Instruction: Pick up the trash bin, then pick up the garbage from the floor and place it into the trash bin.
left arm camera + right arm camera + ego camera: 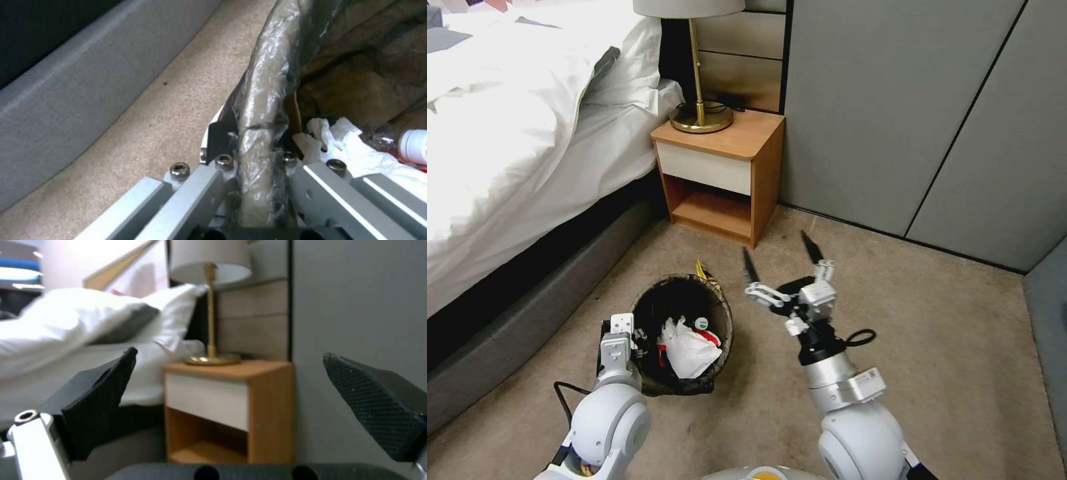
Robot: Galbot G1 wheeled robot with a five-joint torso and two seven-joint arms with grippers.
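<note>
The small round white plastic trash bin (684, 333), lined with a dark bag folded over its rim, stands beside the bed's grey base (527, 313), in front of the wooden nightstand (720, 177); whether it rests on the beige carpet (947, 347) or hangs just off it, I cannot tell. The left gripper (627, 337) is at the bin's near-left edge; in the left wrist view its jaws are closed on the bag-covered rim (260, 100), one finger (220, 138) outside and the other inside. The right gripper (780, 257) hovers just right of the bin, jaws spread wide and holding nothing, pointed toward the nightstand.

The garbage in the bin (690, 347) is a crumpled white tissue, a red wrapper and a small clear bottle with a white cap (411, 145); a yellow wrapper (706, 271) pokes up at the bin's far rim, and I cannot tell whether it lies inside or behind.

The likeliest trouble is the one-sided pinch; the slick bag film could slide under the fingers, and the bin could tilt and spill its load. The right gripper, reaching for that yellow wrapper, could knock the rim or push the scrap further off.

The brass lamp (700, 113) on the nightstand stands well clear; the bed base hems the bin in on the left, while the carpet to the right lies bare.
</note>
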